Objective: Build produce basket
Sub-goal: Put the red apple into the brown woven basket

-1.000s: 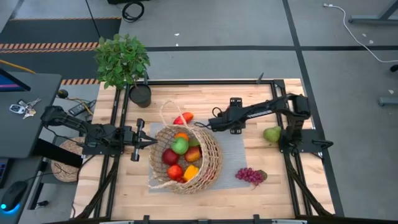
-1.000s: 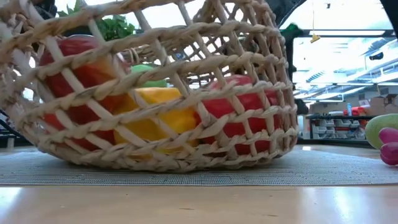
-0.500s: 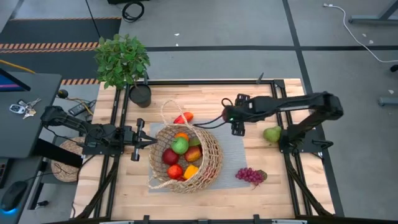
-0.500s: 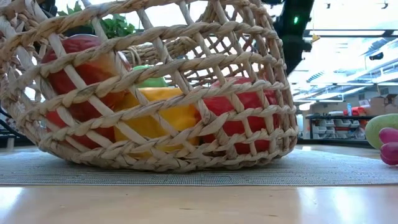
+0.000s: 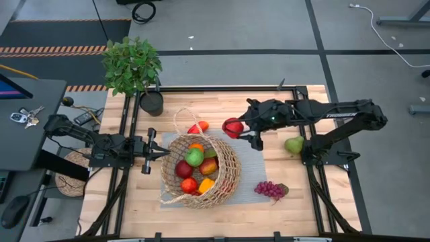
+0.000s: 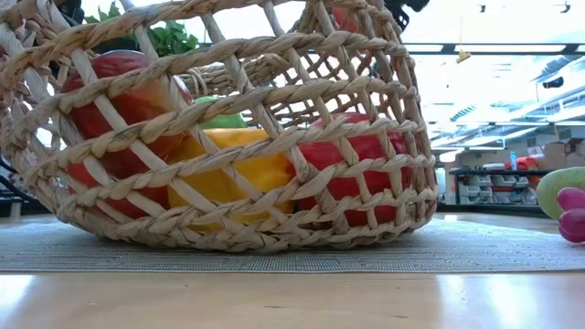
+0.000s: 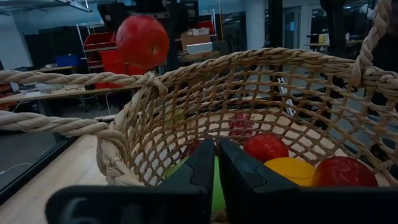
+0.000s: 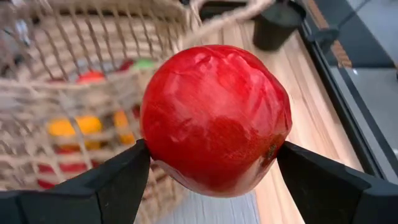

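With the right gripper (image 5: 236, 128) clamped on a glossy round red apple (image 8: 216, 118) just beyond the far rim of the large tan open-weave wicker basket (image 5: 227, 168), the drop would best wait until it hung squarely above the fruit inside, while the left gripper (image 5: 163, 152), fingers together, waited at the basket's left side.

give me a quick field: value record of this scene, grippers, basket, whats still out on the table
right gripper: shut on the red apple, held above the mat just beside the basket's rim
left gripper: shut, at the basket's left rim
basket: on the grey mat, holding red, green, orange and yellow produce
still outside: green pear, purple grapes, red-orange piece
other: potted plant at the far left corner
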`<action>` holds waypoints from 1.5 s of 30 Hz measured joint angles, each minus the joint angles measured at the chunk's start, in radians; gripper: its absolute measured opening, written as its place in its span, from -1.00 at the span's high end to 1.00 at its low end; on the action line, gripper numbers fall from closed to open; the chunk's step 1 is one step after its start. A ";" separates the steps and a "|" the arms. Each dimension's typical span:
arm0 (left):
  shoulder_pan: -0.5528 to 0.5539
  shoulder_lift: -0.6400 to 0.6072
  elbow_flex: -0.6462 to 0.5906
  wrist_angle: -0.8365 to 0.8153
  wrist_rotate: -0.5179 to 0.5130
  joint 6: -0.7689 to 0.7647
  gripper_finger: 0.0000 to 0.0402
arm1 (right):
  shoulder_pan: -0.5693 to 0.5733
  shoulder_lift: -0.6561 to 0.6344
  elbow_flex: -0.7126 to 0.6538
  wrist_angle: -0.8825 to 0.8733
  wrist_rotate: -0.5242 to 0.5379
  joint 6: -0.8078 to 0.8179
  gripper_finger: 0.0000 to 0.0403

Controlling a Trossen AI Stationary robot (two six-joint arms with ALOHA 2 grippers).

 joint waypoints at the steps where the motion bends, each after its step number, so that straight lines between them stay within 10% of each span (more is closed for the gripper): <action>1: 0.000 0.000 0.000 0.000 0.000 0.000 0.85 | 0.007 0.000 0.000 0.018 0.000 0.001 -0.73; 45: 0.000 0.000 0.000 0.000 0.000 0.000 0.85 | 0.147 0.006 0.001 0.501 -0.117 0.091 -0.73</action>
